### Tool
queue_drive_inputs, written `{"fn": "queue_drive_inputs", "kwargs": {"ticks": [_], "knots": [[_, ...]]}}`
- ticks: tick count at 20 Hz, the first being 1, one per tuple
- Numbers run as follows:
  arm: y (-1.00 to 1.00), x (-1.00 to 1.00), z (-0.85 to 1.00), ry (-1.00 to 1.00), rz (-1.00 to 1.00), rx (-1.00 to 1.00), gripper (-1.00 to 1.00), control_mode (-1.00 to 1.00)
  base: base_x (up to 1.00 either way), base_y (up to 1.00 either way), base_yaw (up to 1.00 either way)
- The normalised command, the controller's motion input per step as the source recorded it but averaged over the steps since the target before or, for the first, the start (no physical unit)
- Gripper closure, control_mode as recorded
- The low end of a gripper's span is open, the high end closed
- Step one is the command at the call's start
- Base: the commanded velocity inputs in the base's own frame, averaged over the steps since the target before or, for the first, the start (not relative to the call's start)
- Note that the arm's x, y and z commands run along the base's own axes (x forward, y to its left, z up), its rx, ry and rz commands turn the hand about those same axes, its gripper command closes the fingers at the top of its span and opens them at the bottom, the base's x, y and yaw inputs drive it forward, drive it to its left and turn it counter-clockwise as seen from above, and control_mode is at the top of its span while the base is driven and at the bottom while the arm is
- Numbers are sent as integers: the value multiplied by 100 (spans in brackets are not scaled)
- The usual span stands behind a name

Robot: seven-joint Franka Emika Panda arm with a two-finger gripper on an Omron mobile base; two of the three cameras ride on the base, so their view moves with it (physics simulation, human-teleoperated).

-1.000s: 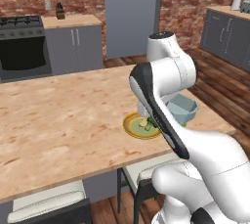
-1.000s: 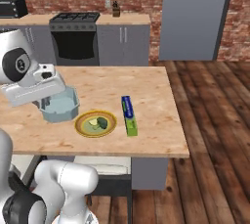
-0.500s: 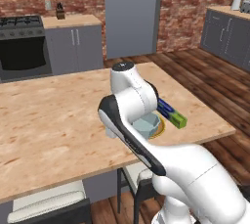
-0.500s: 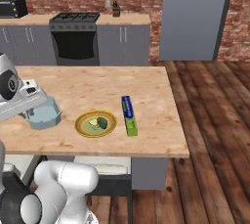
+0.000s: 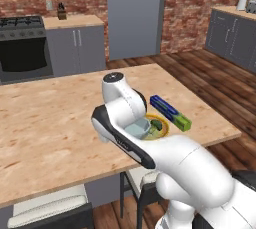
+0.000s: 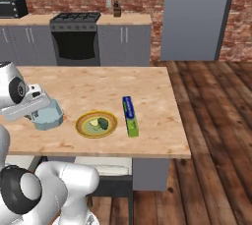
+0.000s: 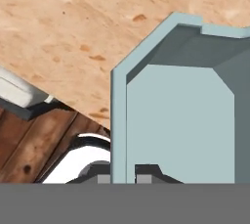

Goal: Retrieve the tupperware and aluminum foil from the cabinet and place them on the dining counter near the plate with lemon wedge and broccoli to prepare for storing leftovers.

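Observation:
My gripper [image 7: 122, 173] is shut on the tupperware [image 7: 178, 115], a pale grey-teal tub, with one wall pinched between the fingertips [image 7: 146, 170]. The tupperware [image 6: 49, 117] hangs low over the dining counter [image 6: 98, 86], just left of the yellow plate [image 6: 83, 129] in the right base view. I cannot tell whether it touches the wood. On the plate lie the lemon wedge [image 6: 93, 122] and the broccoli [image 6: 103, 123]. The aluminum foil [image 6: 129, 115], a blue box with a green end, lies right of the plate. In the left base view the arm hides most of the tupperware [image 5: 134, 131] and part of the plate [image 5: 161, 124].
The counter's near edge runs close under the tub, with a white stool [image 5: 50, 210] below it. A black stove [image 6: 76, 35], a microwave [image 6: 12, 8] and grey base cabinets [image 6: 125, 42] line the back wall. A tall grey unit [image 6: 197, 15] stands at the right.
The arm has swung down and toward the counter's near edge, carrying the tupperware from higher up to a low spot beside the plate. Plate and foil box have not moved.

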Motion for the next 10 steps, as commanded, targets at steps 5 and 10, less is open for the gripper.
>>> {"fn": "queue_drive_inputs", "kwargs": {"ticks": [5, 10], "knots": [[19, 55, -47, 0, 0, 0, 100, -100, 0, 0, 0], [15, 53, -47, 0, 0, 0, 100, -100, 0, 0, 0]]}}
